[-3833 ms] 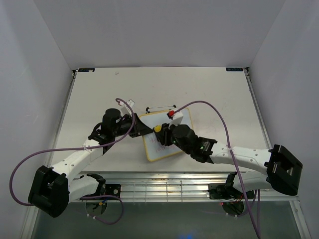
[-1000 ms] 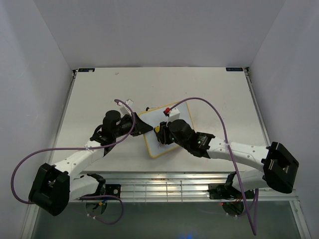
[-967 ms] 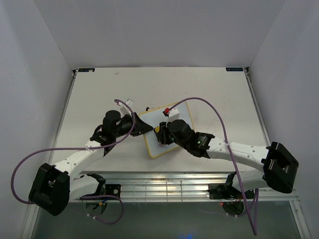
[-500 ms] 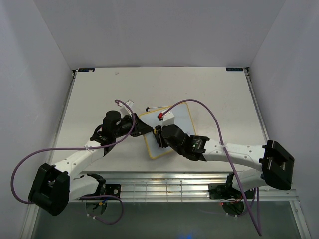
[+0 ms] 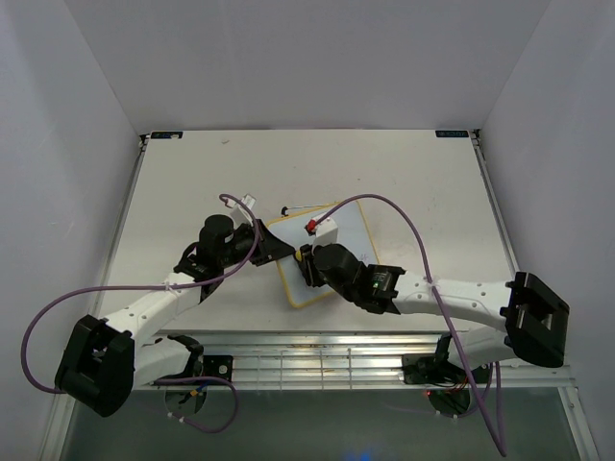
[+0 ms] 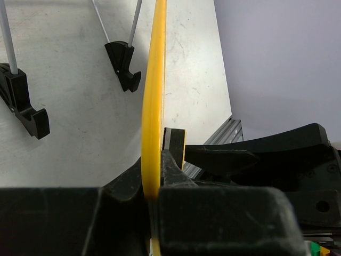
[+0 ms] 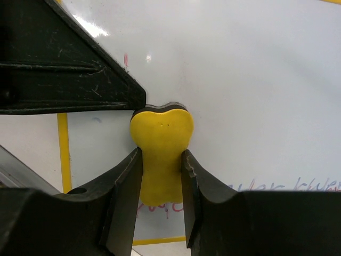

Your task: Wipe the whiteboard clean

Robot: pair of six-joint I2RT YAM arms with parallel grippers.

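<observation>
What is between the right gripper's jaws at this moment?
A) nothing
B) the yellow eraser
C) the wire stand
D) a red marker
B: the right wrist view shows the yellow eraser pinched between the jaws of the right gripper, against the whiteboard.

Your stock at this moment stood as follows.

- Whiteboard [image 5: 351, 229], yellow-framed: you had one.
- Sponge eraser [image 7: 160, 144], yellow: one.
- Wire stand [image 5: 300, 207]: one, with two black feet [image 6: 123, 63] that you could count in the left wrist view.
- Arms: two, namely the left arm [image 5: 154, 305] and the right arm [image 5: 461, 293].
- Grippers: two, the left gripper [image 5: 276, 248] and the right gripper [image 5: 309, 266], each with two fingers.
- Purple cables [image 5: 34, 331]: two, one per arm.
- Table [image 5: 192, 173]: one.
- Pink writing [image 7: 282, 186]: one line showed, too faint for you to read.
</observation>
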